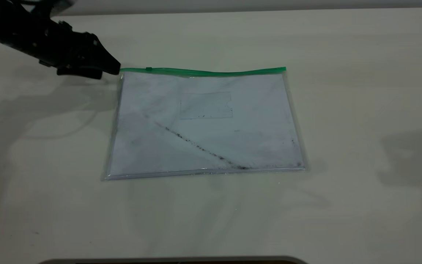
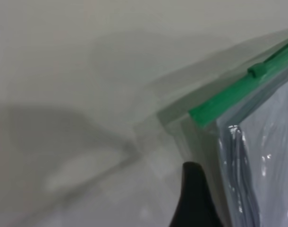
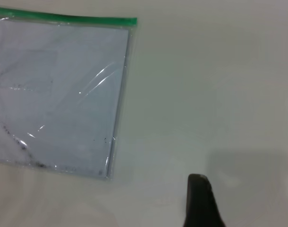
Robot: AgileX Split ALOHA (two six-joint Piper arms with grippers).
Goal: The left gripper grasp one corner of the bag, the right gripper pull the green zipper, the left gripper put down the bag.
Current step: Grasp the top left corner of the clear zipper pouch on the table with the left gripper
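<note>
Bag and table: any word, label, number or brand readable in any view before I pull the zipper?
None. The bag shows only blank white paper, a dark smudge line and an empty clear pocket. The green zipper, left gripper and table carry no print.

A pale, cream-coloured table (image 1: 343,205) is filling the scene, with soft grey shadows lying across its left and right sides.

The clear bag (image 1: 203,124) lies flat, its green zipper (image 1: 203,72) along the far edge.
</note>
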